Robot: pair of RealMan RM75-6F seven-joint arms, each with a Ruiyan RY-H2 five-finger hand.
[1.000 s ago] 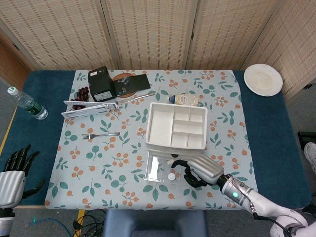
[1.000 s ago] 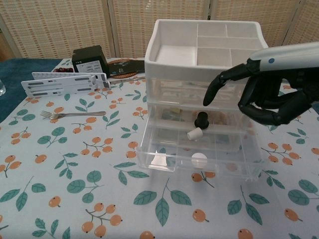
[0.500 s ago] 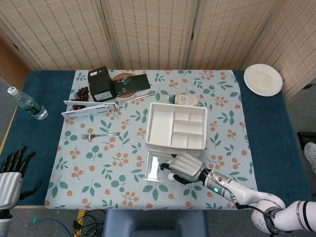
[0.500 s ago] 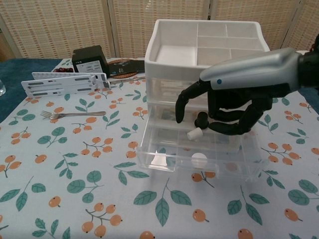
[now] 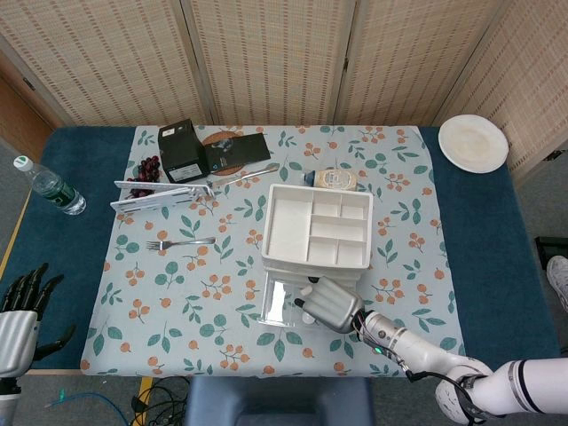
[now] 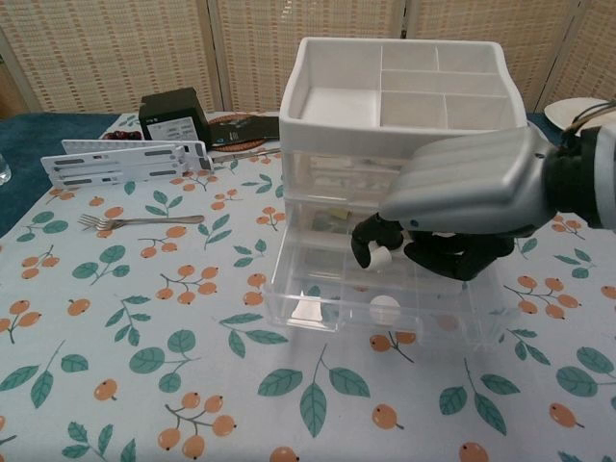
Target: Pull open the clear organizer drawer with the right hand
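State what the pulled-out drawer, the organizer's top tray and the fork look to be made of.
Drawer: clear glossy plastic; the tablecloth shows through it.
Top tray: opaque white plastic, matte-looking, moulded dividers.
Fork: probably metal, silvery with a shine.

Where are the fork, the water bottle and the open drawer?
fork [image 6: 144, 221], chest view, middle of its handle.
water bottle [image 5: 51, 188], head view, its clear body.
open drawer [image 6: 318, 310], chest view, clear front wall.

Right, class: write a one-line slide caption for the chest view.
Right hand curls over the pulled-out bottom drawer of the clear organizer.
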